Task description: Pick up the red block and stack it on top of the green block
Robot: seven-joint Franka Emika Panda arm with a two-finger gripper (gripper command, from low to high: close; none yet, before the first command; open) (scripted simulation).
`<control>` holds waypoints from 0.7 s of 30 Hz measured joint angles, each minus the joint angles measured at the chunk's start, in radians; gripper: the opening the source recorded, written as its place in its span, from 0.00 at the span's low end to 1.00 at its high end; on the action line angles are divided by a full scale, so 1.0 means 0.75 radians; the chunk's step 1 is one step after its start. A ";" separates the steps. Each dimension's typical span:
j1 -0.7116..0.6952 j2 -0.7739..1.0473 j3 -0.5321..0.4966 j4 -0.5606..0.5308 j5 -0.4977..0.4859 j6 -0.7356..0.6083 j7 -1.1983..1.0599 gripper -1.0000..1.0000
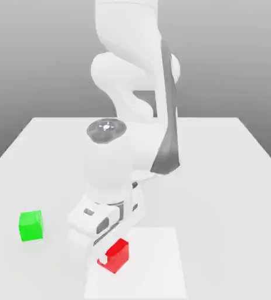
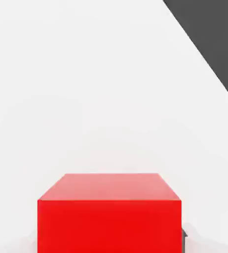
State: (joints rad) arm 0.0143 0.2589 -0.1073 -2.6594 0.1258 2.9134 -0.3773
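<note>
The red block (image 1: 118, 255) rests on the white table (image 1: 220, 176) near its front edge in the exterior view. My gripper (image 1: 114, 256) reaches down over it with a finger on either side, shut on the block. One white fingertip (image 1: 104, 258) presses the block's side facing the exterior view's left. In the hand view the red block (image 2: 108, 217) looms large and close, and a dark bit of finger (image 2: 184, 238) touches its side. The green block (image 1: 30, 226) sits on the table apart, toward the exterior view's left of the gripper.
The arm's white body (image 1: 126, 70) rises behind the gripper at the middle of the table. The table's edge with dark floor (image 2: 214, 34) beyond shows in the hand view. A paler rectangle (image 1: 161, 269) marks the tabletop under the red block.
</note>
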 joint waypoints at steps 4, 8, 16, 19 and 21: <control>0.019 -0.179 -0.041 -0.028 -0.095 -0.149 0.070 0.00; -0.087 -0.278 -0.104 -0.046 -0.173 -0.228 0.055 0.00; -0.358 -0.382 -0.228 -0.071 -0.247 -0.301 -0.107 0.00; -0.448 -0.418 -0.276 -0.080 -0.250 -0.327 -0.187 0.00; -0.500 -0.438 -0.310 -0.086 -0.245 -0.342 -0.243 0.00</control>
State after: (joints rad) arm -0.3604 -0.0697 -0.3397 -2.7241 -0.0583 2.6567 -0.5598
